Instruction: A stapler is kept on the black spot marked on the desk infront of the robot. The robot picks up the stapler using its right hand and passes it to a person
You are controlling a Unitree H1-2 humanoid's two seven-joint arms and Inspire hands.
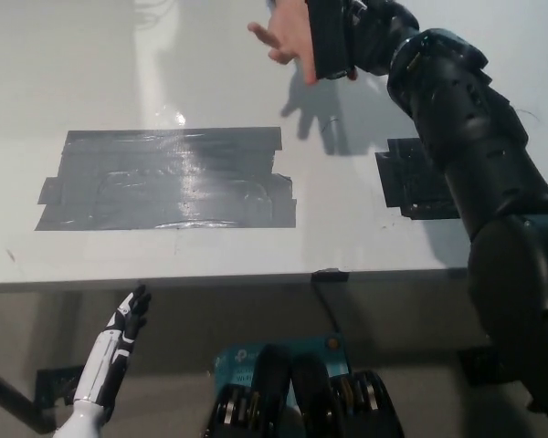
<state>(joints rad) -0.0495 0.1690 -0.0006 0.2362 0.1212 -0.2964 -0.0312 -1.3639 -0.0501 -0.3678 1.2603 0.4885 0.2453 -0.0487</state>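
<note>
Two hands of the robot were in view, and only one was at work. At the near left, below the worktop's (pixel 91 265) front edge, the white left hand (pixel 123 330) hung idle with its fingers loosely apart, holding nothing. Further right on the worktop lay a wide patch of grey tape (pixel 164 178), bare of any object. Beyond it, at the far edge of the view, a person's hand (pixel 288 32) was held out open, fingers spread, its shadow thrown on the white surface beneath. Just right of that hand, and seemingly against it, the stapler (pixel 327 41) hung upright, lifted well clear of the worktop. The black right hand (pixel 373 32) gripped it from the right side with fingers wrapped around its body, the black arm reaching far out from the near right. Below that arm, the black spot (pixel 411 182) on the worktop showed partly, with nothing standing on it.

By these signs the pickup was done and the handover was the step in hand: the stapler had reached the person, but the robot's fingers were not yet off it. Whether the person had a firm hold could not be told, since the palm looked open rather than closed. The next move would call for the person to close on the stapler first, then for the black fingers to loosen and the arm to draw back toward the near side.
</note>
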